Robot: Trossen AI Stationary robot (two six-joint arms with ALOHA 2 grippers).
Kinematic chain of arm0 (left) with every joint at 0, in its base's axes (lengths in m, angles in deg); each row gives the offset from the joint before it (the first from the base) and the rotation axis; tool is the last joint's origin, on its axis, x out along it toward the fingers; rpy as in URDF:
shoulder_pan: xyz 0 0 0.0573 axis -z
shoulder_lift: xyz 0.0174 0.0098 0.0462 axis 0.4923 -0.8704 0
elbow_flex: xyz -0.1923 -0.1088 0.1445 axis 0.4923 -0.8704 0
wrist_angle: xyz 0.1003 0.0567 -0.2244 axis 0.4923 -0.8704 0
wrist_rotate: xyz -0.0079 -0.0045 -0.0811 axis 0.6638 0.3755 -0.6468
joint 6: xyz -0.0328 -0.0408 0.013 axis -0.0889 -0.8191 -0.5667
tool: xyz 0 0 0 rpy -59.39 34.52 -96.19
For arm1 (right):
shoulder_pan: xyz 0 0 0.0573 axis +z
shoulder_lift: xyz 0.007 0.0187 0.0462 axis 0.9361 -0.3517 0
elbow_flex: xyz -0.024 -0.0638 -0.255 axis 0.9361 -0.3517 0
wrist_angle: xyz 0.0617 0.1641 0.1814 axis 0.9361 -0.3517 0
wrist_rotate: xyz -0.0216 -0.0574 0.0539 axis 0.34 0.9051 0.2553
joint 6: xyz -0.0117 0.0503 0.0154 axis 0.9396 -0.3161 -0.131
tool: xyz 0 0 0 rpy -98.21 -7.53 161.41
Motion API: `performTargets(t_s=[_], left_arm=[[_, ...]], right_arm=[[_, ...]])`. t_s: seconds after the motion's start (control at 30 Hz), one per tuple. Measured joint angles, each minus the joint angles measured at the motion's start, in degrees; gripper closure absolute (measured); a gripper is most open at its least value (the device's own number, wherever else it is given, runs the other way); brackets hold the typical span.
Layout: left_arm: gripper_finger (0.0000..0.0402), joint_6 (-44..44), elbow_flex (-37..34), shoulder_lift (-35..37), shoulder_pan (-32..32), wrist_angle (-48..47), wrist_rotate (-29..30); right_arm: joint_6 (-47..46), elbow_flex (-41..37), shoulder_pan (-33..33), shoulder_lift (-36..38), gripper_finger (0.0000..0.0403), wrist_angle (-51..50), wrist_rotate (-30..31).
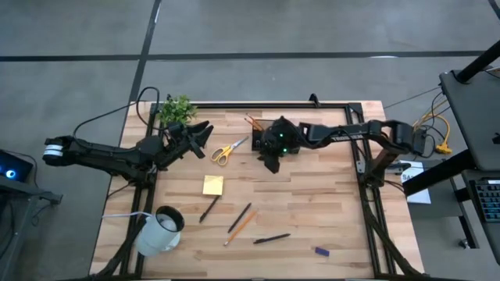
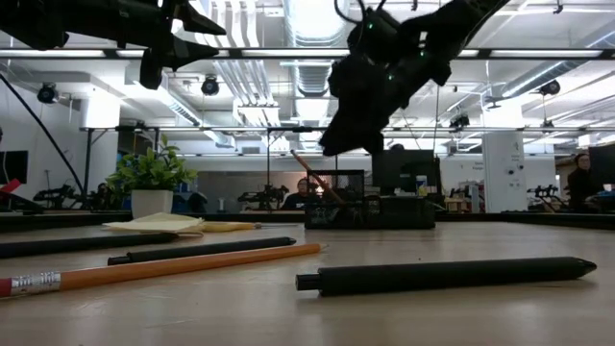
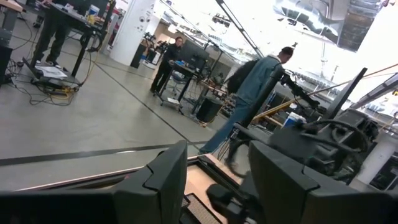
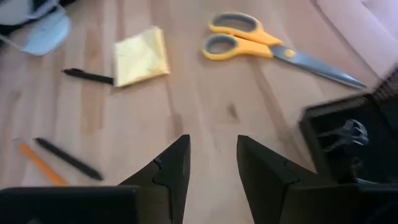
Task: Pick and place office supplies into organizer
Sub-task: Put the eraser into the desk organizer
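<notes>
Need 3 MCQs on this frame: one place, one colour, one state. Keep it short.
1. Where do the scissors lie?
A. inside the mug
B. on the table left of the organizer
C. at the front edge

2. What colour is the note pad?
A. yellow
B. blue
C. white

3. What do the right gripper fingers hold?
A. a pen
B. the scissors
C. nothing

Key:
1 B, the high view shows them flat between the left gripper and the organizer.
2 A, yellow in the high and right wrist views.
3 C, the right wrist view shows bare table between its fingers.
</notes>
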Motion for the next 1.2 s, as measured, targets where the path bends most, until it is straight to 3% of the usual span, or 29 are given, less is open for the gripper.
performTargets(t_s=[0.4, 0.73, 1.2], left_arm=[[0.0244, 0.20, 0.00, 0.02, 0.00, 0.00, -0.02], [0.0244, 0.42, 0.00, 0.00, 0.00, -0.11, -0.02], [0.0244, 0.37, 0.00, 0.00, 0.00, -0.09, -0.02]], right_arm=[[-5.45, -0.02, 5.72, 7.24, 0.0282, -3.17, 0.21], [-8.05, -0.04, 13.58, 15.15, 0.0282, -8.35, 7.33], [-14.99, -0.04, 24.15, 20.14, 0.0282, -8.16, 7.52]])
